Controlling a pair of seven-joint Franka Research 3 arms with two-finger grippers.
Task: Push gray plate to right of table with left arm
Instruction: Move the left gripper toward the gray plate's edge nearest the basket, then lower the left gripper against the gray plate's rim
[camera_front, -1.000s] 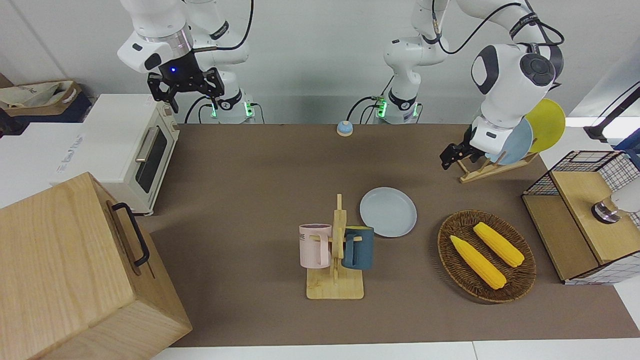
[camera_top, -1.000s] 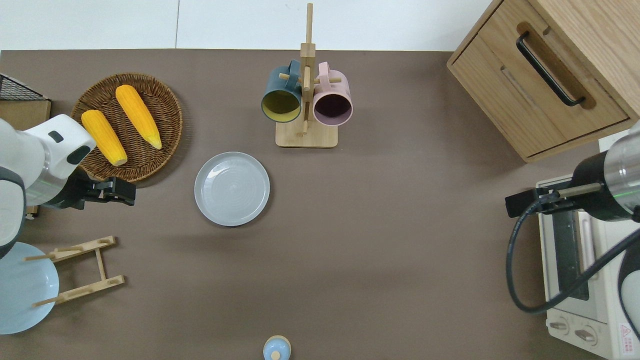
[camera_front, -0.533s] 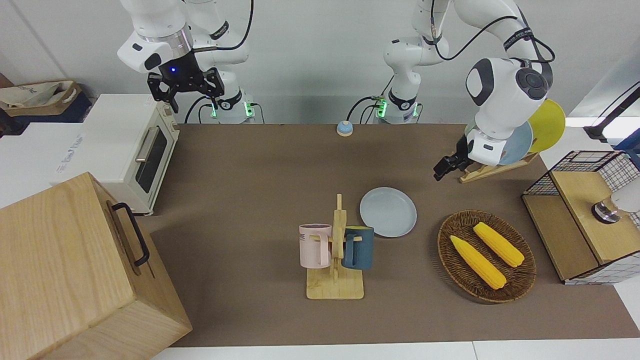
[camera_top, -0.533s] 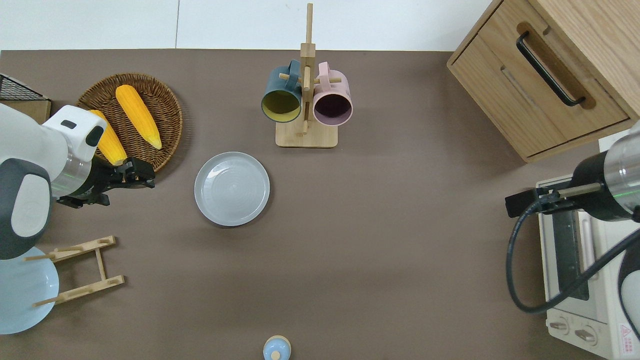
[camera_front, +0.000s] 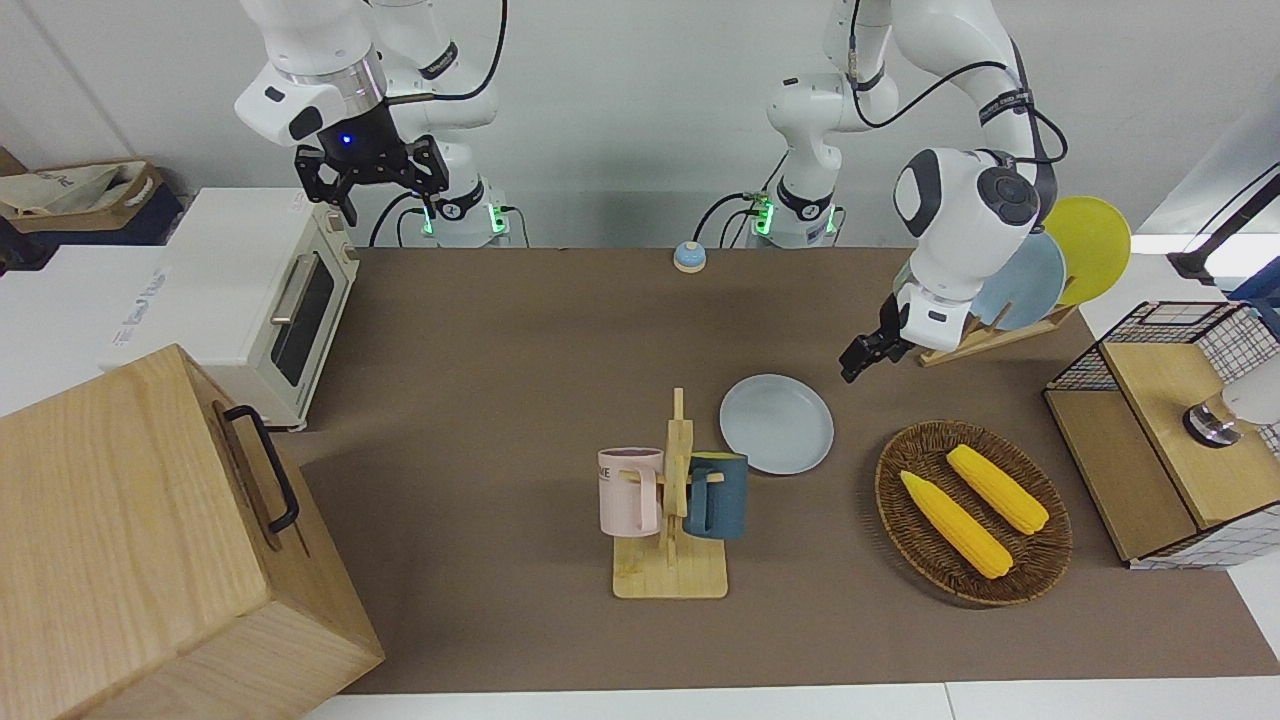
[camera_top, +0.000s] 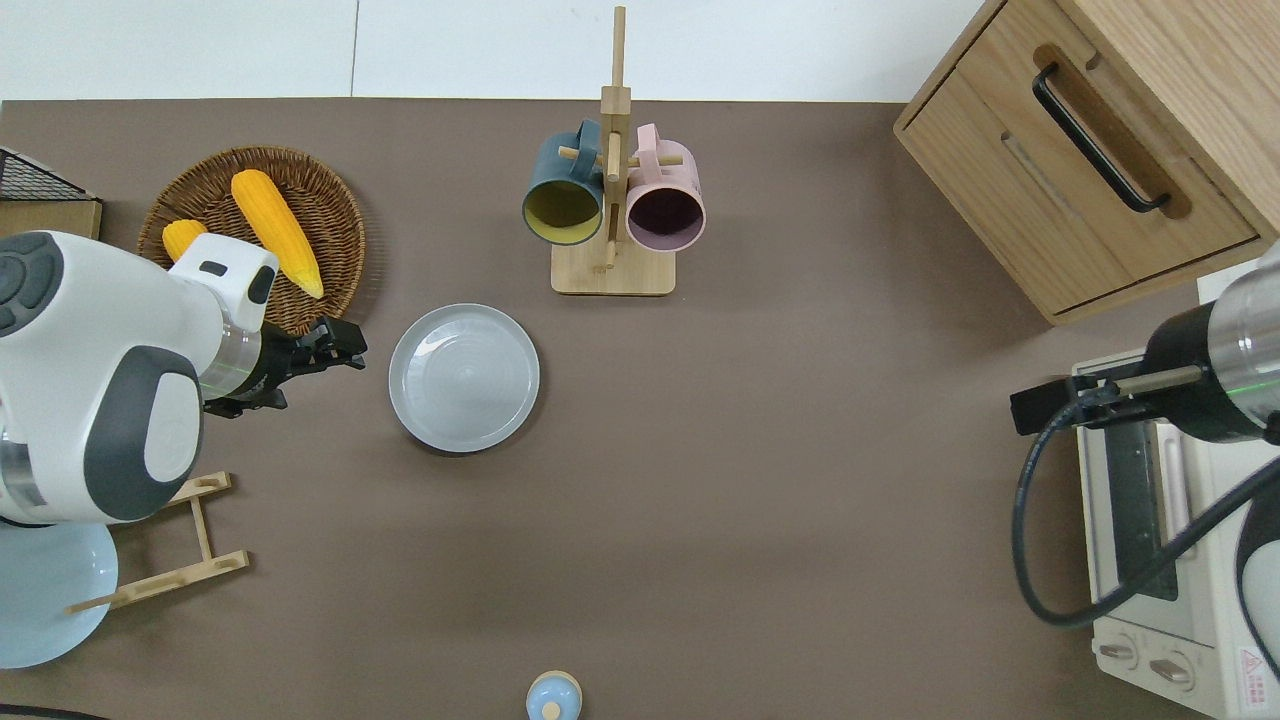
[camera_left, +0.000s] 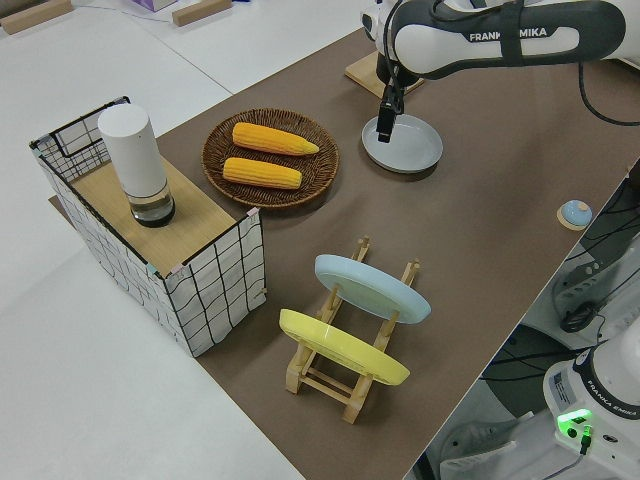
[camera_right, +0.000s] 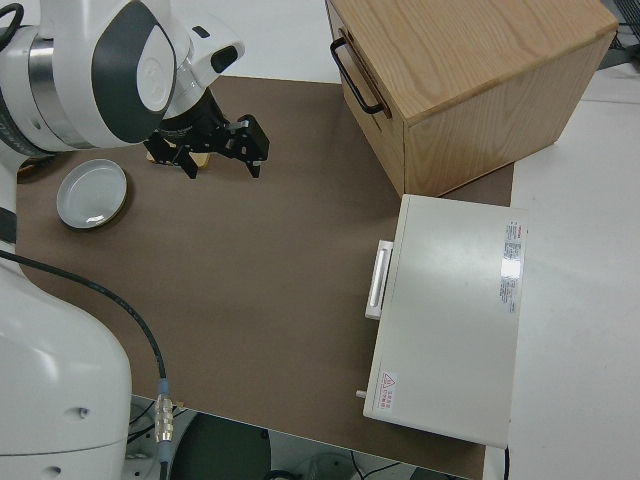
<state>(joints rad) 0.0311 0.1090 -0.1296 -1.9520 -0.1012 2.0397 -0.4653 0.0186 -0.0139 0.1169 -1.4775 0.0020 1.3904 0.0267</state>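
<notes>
**Gray plate and left gripper: positions on the table**

Item 1. The gray plate (camera_top: 464, 377) lay flat on the table (camera_top: 760, 480), empty, a little toward the left arm's end of mid-table. Nothing touched it.

Item 2. The left gripper (camera_top: 340, 345) hung at the plate's 9 o'clock in the overhead view, just beside the rim and apart from it, over bare tabletop between the plate and the wicker basket (camera_top: 330, 215). It pointed almost straight down. Whether its jaws were apart or together could not be told. The left arm (camera_front: 965, 215) reached out over the dish rack's end of the table.

Item 3. The mug stand (camera_top: 612, 270) stood at the plate's 1 o'clock, farther from the robots, near but clear of the rim. It carried a dark teal mug (camera_top: 562, 195) and a pink mug (camera_top: 667, 200).

Item 4. The wicker basket sat at the plate's 10 o'clock and held two corn cobs (camera_front: 975, 505).

Item 5. The wooden dish rack (camera_left: 345, 370) stood at the plate's 8 o'clock, nearer to the robots, holding a sky-blue plate (camera_left: 372, 287) and a yellow plate (camera_left: 340, 347) on edge.

Item 6. The right arm was parked; the right gripper (camera_front: 372, 172) had its jaws apart and held nothing.
</notes>
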